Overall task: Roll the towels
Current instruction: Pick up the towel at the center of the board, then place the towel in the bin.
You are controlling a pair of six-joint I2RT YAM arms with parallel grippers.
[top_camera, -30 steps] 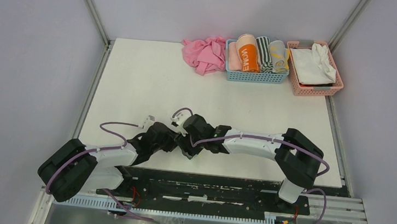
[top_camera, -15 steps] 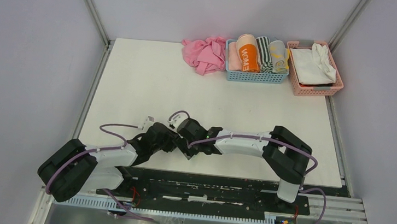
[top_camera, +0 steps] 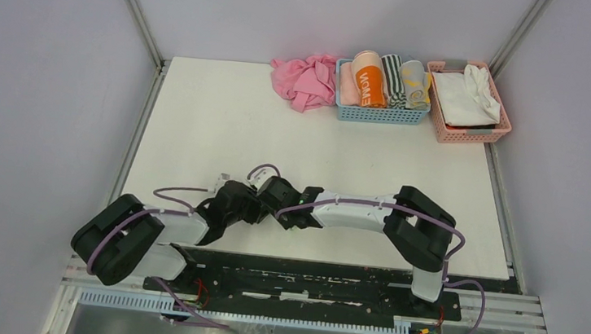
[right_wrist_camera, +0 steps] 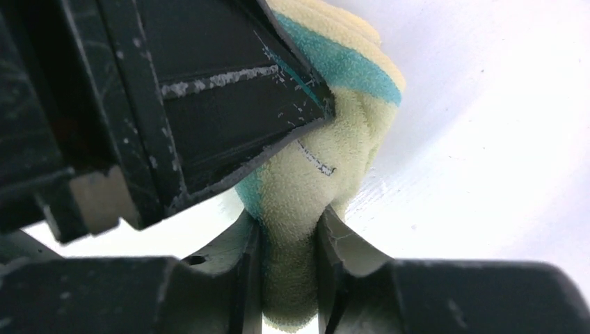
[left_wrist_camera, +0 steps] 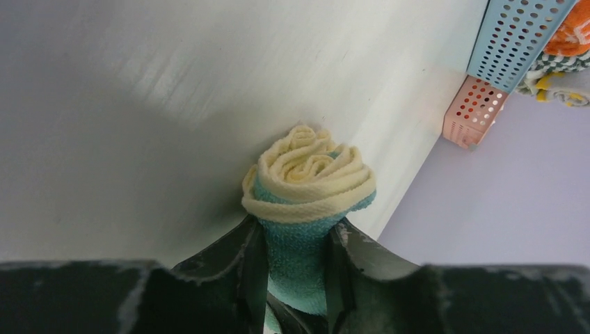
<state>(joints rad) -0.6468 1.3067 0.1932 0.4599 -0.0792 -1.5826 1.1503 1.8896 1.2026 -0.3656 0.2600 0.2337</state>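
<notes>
Yellow-teal towel (left_wrist_camera: 306, 174), rolled: well apart from blue basket (top_camera: 379, 111), to its near-left. Pinched from opposite ends, left gripper (left_wrist_camera: 296, 233) already holding it and right gripper (right_wrist_camera: 289, 226) narrowed onto it. Probably to stop unwinding before transfer.

Two baskets (top_camera: 379, 115), five rolled towels (left_wrist_camera: 309, 174)

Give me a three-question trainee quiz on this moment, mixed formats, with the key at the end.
1. True or false: the left gripper is open.
2. What fills the pink basket? A white cloth; B rolled towels; C nothing.
3. Fill in: in the top view, the pink cloth lies ___ of the blue basket.
Key: 1 false, shut on the rolled yellow-teal towel, like the right gripper. 2 A. 3 left.
</notes>
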